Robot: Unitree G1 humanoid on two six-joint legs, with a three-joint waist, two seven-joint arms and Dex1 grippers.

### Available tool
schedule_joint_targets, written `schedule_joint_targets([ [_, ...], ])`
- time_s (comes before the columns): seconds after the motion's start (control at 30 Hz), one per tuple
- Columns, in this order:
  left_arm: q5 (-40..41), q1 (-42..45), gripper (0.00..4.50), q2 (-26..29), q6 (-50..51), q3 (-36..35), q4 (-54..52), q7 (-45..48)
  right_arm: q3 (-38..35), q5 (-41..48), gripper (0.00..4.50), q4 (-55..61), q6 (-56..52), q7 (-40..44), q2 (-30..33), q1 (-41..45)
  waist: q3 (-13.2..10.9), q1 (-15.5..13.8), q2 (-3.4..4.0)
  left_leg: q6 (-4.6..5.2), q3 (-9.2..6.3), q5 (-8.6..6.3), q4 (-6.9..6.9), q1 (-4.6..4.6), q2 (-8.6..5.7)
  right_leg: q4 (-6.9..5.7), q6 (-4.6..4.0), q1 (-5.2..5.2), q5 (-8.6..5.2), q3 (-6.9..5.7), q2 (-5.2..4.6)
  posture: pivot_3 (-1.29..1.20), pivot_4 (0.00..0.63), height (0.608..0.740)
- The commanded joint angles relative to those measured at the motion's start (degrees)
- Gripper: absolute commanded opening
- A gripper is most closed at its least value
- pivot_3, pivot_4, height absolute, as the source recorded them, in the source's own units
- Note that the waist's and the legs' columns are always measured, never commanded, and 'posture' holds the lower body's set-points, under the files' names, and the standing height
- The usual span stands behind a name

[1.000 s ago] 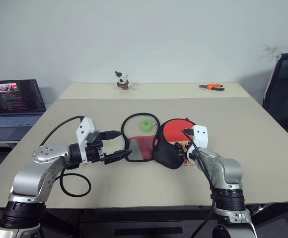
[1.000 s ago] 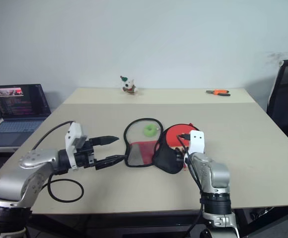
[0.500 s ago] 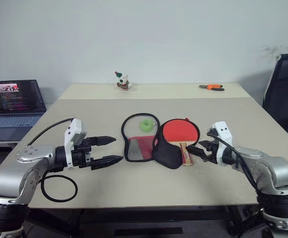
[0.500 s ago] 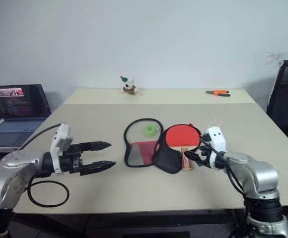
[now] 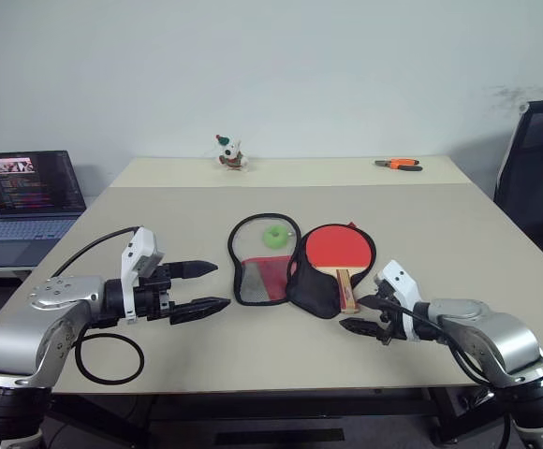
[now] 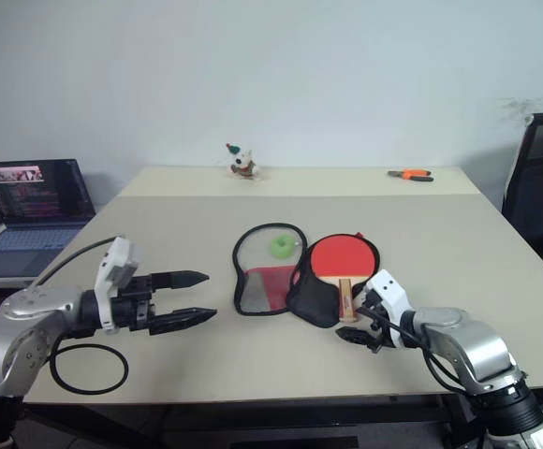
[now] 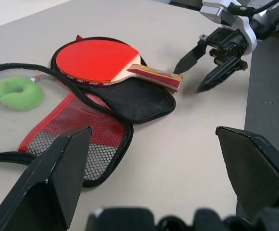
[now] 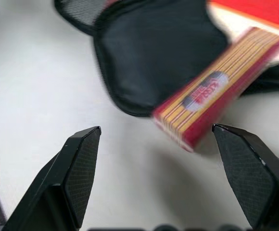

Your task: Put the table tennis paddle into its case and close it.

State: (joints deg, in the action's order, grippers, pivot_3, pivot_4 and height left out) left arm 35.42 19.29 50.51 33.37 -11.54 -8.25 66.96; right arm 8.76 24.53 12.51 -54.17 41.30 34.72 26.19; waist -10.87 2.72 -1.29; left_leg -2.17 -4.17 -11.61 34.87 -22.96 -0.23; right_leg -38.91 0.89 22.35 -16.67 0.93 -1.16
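The table tennis paddle [image 5: 335, 248] lies red face up on the black half of the open case [image 5: 313, 292], its wooden handle [image 7: 155, 77] pointing toward the table's near edge. The case's other half spreads to the left, showing a red mesh panel [image 5: 263, 279] and a zipper rim looped around a small green piece [image 5: 274, 236]. My right gripper [image 5: 353, 314] hovers open just short of the handle's end, touching nothing. Well left of the case, my left gripper [image 5: 217, 284] also stands open and empty, its fingers pointing at the mesh panel.
An open laptop [image 5: 26, 195] sits on a side table at the far left. A small toy figure [image 5: 229, 152] and orange pliers [image 5: 400, 164] lie at the table's back. A black cable loop [image 5: 109, 356] hangs by my left arm. A black chair [image 5: 538, 159] stands at right.
My right gripper has rolled and backed off the paddle's handle toward the near edge, uncovering the paddle. My left gripper has drawn left, away from the case's rim.
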Motion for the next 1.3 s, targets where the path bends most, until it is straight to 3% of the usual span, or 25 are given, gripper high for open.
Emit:
schedule_joint_targets([
  [0.03, 0.00, 0.16, 4.50, 1.25, -0.65, -1.05, -1.37, 0.03, 1.17, 0.26, 4.05, 1.55, 1.18, 0.93, -1.39, 1.90, 0.00, 0.00, 0.00, 0.00, 0.00, 0.00, 0.00, 0.00, 0.00, 0.00, 0.00, 0.00, 0.00, 0.00, 0.00, 0.00, 0.150, 0.740],
  [0.6, -0.21, 1.24, 4.50, 0.31, -0.92, -0.32, -1.45, -0.88, 2.65, -2.54, 4.05, -0.58, 1.79, -3.27, -8.45, 4.89, 0.00, -0.19, 0.00, 0.00, -0.08, 0.00, 0.01, 0.00, -0.01, -0.02, -0.01, -0.01, 0.01, -0.02, -0.03, 0.00, 0.150, 0.740],
  [1.03, -0.98, 1.51, 4.50, 0.21, -1.56, 0.24, -0.20, -0.71, -1.41, -2.80, 4.05, -2.90, 1.16, -2.08, -3.09, 2.65, 0.00, -0.33, 0.00, 0.00, -0.03, 0.00, 0.01, 0.01, 0.00, -0.02, -0.02, -0.01, 0.01, -0.01, -0.03, 0.00, 0.150, 0.740],
  [1.3, -1.16, 2.29, 4.50, 0.25, -2.27, 0.80, 0.54, -0.71, 2.13, -2.45, 4.05, -1.25, 0.54, -2.66, -7.93, 3.09, 0.00, -0.28, -0.01, 0.00, -0.05, 0.00, 0.02, 0.02, 0.03, -0.06, -0.02, -0.01, 0.01, -0.02, -0.02, 0.00, 0.150, 0.740],
])
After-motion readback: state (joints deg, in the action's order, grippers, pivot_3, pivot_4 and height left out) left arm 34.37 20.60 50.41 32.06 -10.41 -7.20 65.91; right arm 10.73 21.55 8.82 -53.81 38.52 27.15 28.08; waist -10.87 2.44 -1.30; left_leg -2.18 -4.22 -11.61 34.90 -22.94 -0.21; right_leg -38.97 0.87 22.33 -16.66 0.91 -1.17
